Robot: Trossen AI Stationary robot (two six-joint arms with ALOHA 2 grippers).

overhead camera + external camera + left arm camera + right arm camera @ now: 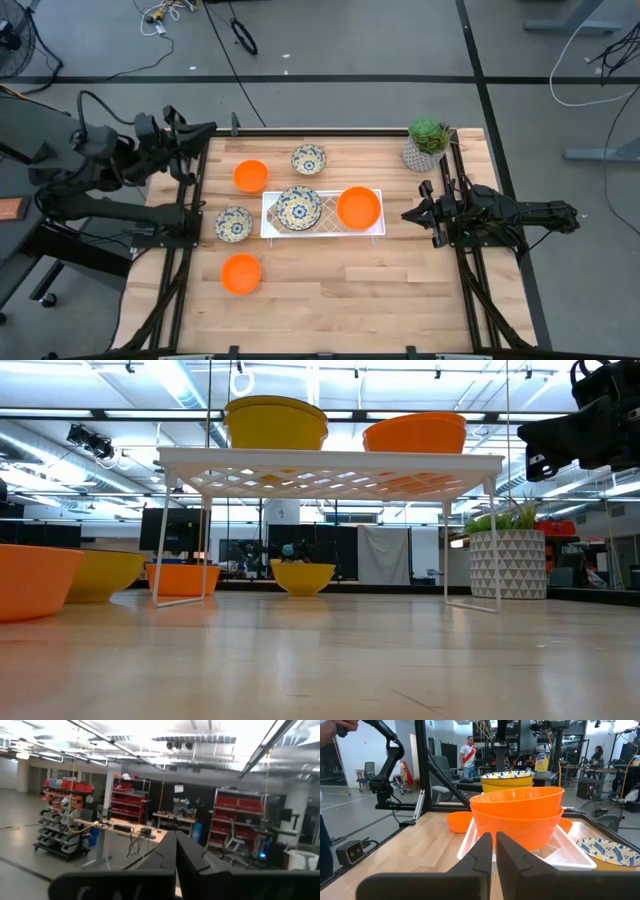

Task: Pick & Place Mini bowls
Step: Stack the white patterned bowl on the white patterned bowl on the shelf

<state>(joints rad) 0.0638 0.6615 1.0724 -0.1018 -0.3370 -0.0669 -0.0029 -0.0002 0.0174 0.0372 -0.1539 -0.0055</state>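
— What's on the pale wooden bench [330, 280]?

— A white wire rack [322, 230] mid-bench carries stacked orange bowls [359, 208] and stacked floral bowls [298, 208]; four single mini bowls [250, 176] lie toward the left arm's side.

— Which tool is nearer?

— The right tool [428, 214] – fingers pressed together, empty – faces the orange stack head-on. The left tool [175, 851], likewise closed, points off into the room.

— Anything hidden?

— How many bowls each stack holds.

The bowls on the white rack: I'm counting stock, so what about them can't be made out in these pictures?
- Orange stack: the right wrist view shows two nested rims; any more beneath are hidden.
- Patterned stack: the high view looks straight down, hiding bowls under the top one.
- Low view: the white rack covers the stack bottoms.
- Left wrist view: faces the room, no bowls.
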